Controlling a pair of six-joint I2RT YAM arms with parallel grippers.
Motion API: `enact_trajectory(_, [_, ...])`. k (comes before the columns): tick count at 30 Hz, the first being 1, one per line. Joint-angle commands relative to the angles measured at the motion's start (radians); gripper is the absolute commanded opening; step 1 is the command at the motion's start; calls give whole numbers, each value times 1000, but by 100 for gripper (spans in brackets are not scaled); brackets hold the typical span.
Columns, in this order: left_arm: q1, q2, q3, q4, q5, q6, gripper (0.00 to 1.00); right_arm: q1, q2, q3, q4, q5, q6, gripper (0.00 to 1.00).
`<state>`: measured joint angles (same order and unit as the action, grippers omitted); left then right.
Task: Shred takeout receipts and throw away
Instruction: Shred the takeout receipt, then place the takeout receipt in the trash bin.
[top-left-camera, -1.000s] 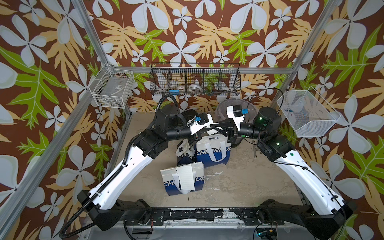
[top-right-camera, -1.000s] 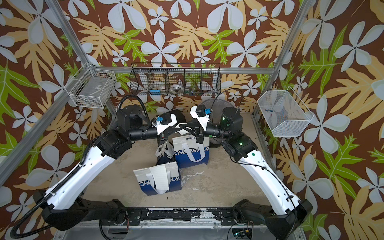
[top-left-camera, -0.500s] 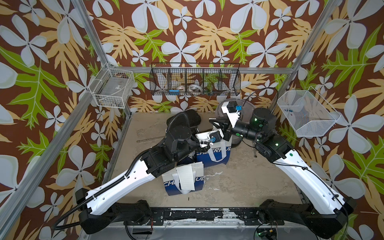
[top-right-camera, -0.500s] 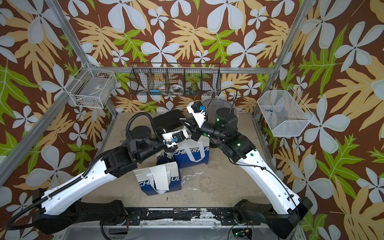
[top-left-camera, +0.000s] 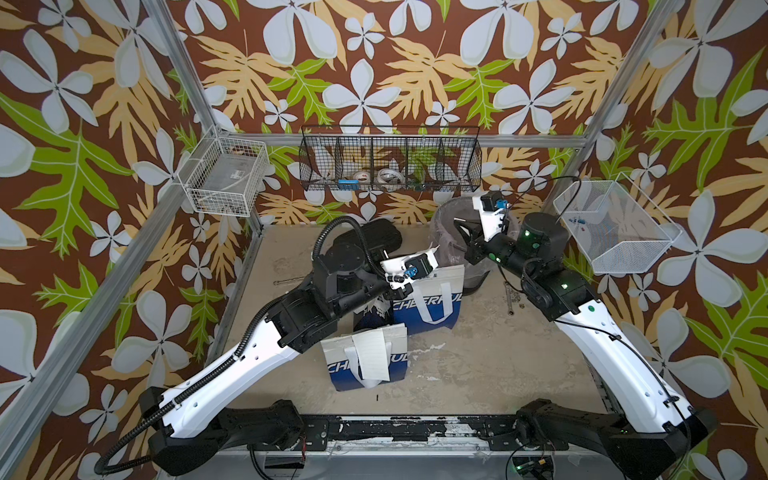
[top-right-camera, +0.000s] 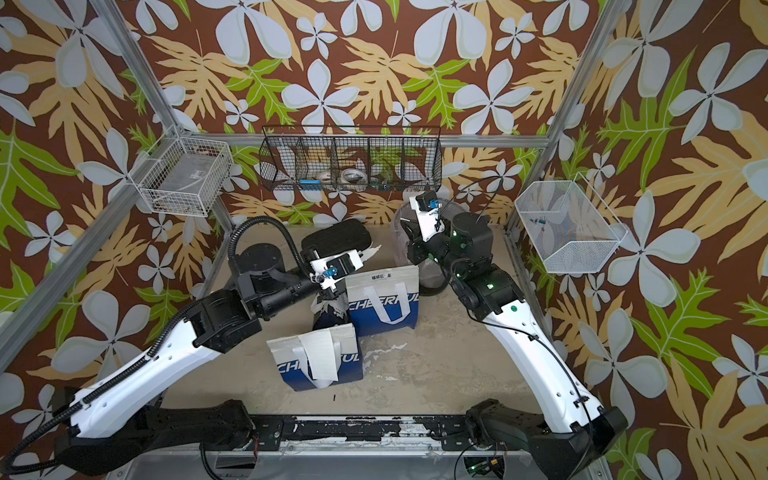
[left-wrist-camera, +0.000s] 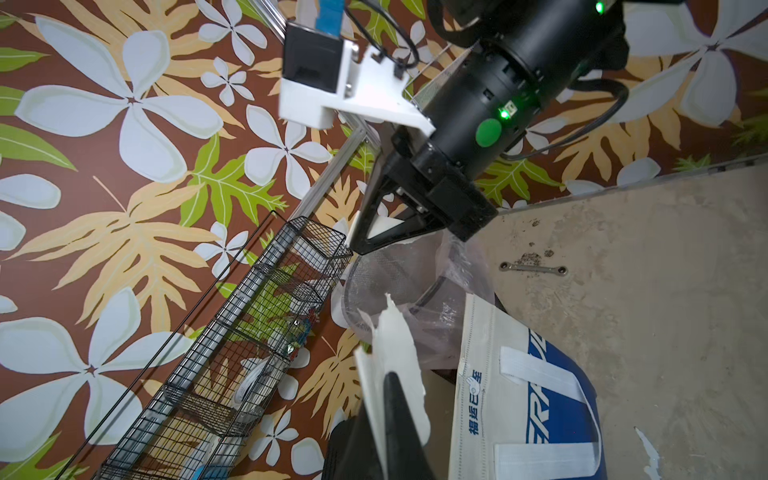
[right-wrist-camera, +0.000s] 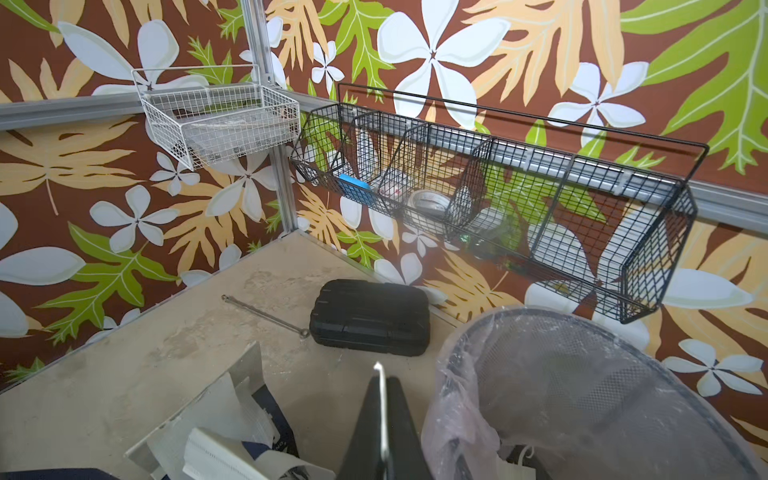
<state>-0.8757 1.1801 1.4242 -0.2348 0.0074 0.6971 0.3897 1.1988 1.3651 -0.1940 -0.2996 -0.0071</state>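
Pincers on both arms are shut on torn white paper. At the lower centre of the left wrist view, the left pincer (left-wrist-camera: 388, 376) clamps a ragged scrap of receipt (left-wrist-camera: 395, 345) that juts past its fingertips toward the mesh bin (left-wrist-camera: 374, 272). The right pincer (right-wrist-camera: 380, 378) pinches a thin sliver (right-wrist-camera: 377, 368) seen edge-on. From the left wrist view its tips hang just above the bin's rim, at the frame's centre. In both top views the two pincers sit above centre, near each other but apart, with the upright bag (top-left-camera: 428, 299) just below them. A whole receipt (top-left-camera: 372, 353) lies flat on the front bag (top-left-camera: 395, 374) at lower centre of the surface (top-left-camera: 478, 365), well apart from both pincers.
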Motion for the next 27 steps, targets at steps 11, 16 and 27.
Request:
enact_trajectory(11, [200, -1, 12, 96, 501, -335, 0, -32, -51, -74, 282, -819, 22, 0])
enact_trajectory(16, [202, 32, 33, 92, 555, -388, 0, 27, -37, -48, 249, -801, -35, 0])
enact_trajectory(27, [202, 46, 20, 146, 620, -476, 0, 37, -7, -16, 178, -792, -81, 0])
